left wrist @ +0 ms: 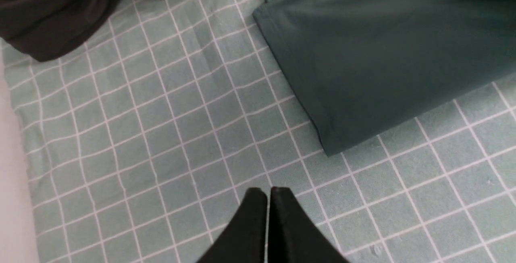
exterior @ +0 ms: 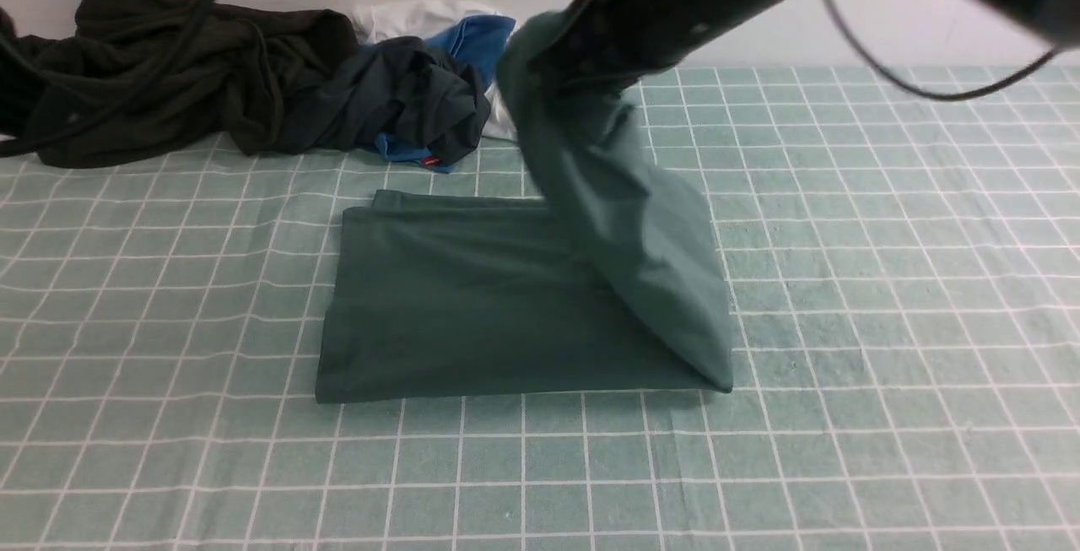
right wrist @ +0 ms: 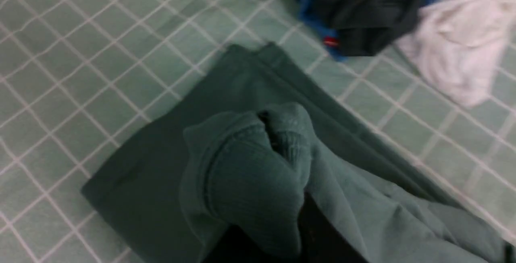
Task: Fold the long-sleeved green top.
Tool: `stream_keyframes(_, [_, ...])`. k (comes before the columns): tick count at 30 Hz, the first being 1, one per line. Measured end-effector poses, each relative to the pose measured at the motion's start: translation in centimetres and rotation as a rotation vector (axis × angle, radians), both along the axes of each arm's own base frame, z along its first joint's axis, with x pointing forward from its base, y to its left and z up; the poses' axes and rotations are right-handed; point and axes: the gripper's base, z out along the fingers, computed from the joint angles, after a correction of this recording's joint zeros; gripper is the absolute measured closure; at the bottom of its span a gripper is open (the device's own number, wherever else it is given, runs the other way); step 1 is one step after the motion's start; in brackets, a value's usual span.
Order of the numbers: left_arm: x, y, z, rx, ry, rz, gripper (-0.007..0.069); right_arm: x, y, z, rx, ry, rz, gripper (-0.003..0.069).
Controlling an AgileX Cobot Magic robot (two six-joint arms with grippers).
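Observation:
The green long-sleeved top (exterior: 472, 306) lies folded into a rectangle in the middle of the checked cloth. My right gripper (exterior: 582, 62) is shut on its right part and holds that part lifted above the far side of the fold, the cloth draping down to the near right corner. In the right wrist view the ribbed cuff (right wrist: 250, 182) bunches over the jaws and hides them. My left gripper (left wrist: 268, 192) is shut and empty, hovering over bare cloth near the top's (left wrist: 383, 53) left end. It is partly in the front view, at the left edge.
At the back left lie a very dark olive-black garment (exterior: 169, 70), a dark navy garment with a small red tag (exterior: 405, 104), a blue piece (exterior: 477, 36) and a white piece (exterior: 413, 19). The checked teal cloth (exterior: 886, 281) covers the table. Cables hang at the top.

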Motion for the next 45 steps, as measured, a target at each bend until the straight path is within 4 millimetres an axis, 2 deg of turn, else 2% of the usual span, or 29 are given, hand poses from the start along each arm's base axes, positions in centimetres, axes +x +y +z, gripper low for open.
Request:
stream_keyframes(1, [-0.5,0.1,0.1,-0.002,-0.01,0.0,0.0628,0.3,1.1,-1.2,-0.001,0.009,0.013,0.0615])
stream_keyframes(2, [-1.6,0.4,0.3,-0.008,-0.032,0.0,0.0628,0.3,3.0,-2.7,0.004,0.019,0.04,0.0615])
stream_keyframes(4, [-3.3,0.8,-0.4,-0.01,-0.031,0.002,0.0628,0.7,5.6,-5.7,0.013,0.043,0.066,0.0603])
stream_keyframes(5, [-3.4,0.8,-0.3,-0.011,-0.037,0.003,0.0628,0.7,5.8,-5.9,0.015,0.045,0.067,0.0601])
stream_keyframes(7, [-4.8,1.2,-2.2,-0.005,-0.003,0.004,0.0628,1.0,7.5,-7.8,0.049,0.072,0.077,0.0548])
stream_keyframes(9, [-6.0,1.4,-3.7,-0.004,0.023,0.009,0.0628,1.1,8.4,-8.4,0.084,0.098,0.081,0.048])
stream_keyframes(12, [-8.0,2.0,-7.2,-0.009,0.064,0.04,0.0628,1.0,8.9,-7.6,0.139,0.119,0.092,0.0321])
stream_keyframes(15, [-10.0,2.7,-10.0,-0.031,0.021,0.09,0.0628,0.6,8.4,-5.0,0.144,0.122,0.118,0.0197])
stream_keyframes(17, [-11.1,3.1,-11.7,-0.051,-0.02,0.118,0.0628,0.1,7.6,-3.2,0.12,0.132,0.14,0.0165])
stream_keyframes(19, [-11.9,3.4,-12.4,-0.066,-0.056,0.134,0.0628,-0.2,6.8,-1.9,0.093,0.136,0.151,0.0163])
stream_keyframes(20, [-12.7,3.7,-13.6,-0.078,-0.099,0.148,0.0628,-0.8,5.7,-0.4,0.045,0.143,0.163,0.0175])
stream_keyframes(22, [-13.3,3.9,-14.2,-0.084,-0.138,0.153,0.0628,-1.3,4.7,0.7,-0.003,0.147,0.168,0.0204])
stream_keyframes(26, [-14.7,4.5,-15.6,-0.081,-0.22,0.158,0.0628,-2.3,1.9,3.2,-0.099,0.095,0.13,0.036])
stream_keyframes(31, [-15.5,4.8,-15.6,-0.084,-0.261,0.162,0.0628,-4.1,-1.1,3.6,-0.167,0.108,0.093,0.0576])
stream_keyframes(33, [-15.5,4.8,-15.6,-0.084,-0.259,0.163,0.0628,-5.1,-2.0,2.6,-0.2,0.15,0.091,0.0633])
stream_keyframes(35, [-15.5,4.8,-15.6,-0.083,-0.256,0.164,0.0628,-5.6,-2.4,2.1,-0.211,0.169,0.09,0.065])
stream_keyframes(36, [-15.5,4.8,-15.6,-0.082,-0.251,0.165,0.0628,-5.8,-2.5,0.7,-0.219,0.183,0.085,0.0664])
stream_keyframes(37, [-15.5,4.8,-15.7,-0.082,-0.251,0.165,0.0628,-5.8,-2.6,0.3,-0.224,0.19,0.085,0.0666])
stream_keyframes(39, [-15.6,4.8,-15.7,-0.08,-0.239,0.168,0.0628,-5.1,-2.1,-2.1,-0.211,0.177,0.071,0.067])
stream_keyframes(44, [-15.6,4.8,-15.8,-0.078,-0.234,0.17,0.0628,-1.6,0.3,-8.1,-0.129,0.115,0.009,0.0671])
stream_keyframes(45, [-15.6,4.8,-15.8,-0.078,-0.234,0.17,0.0628,-1.2,0.7,-8.7,-0.108,0.106,0.001,0.0671])
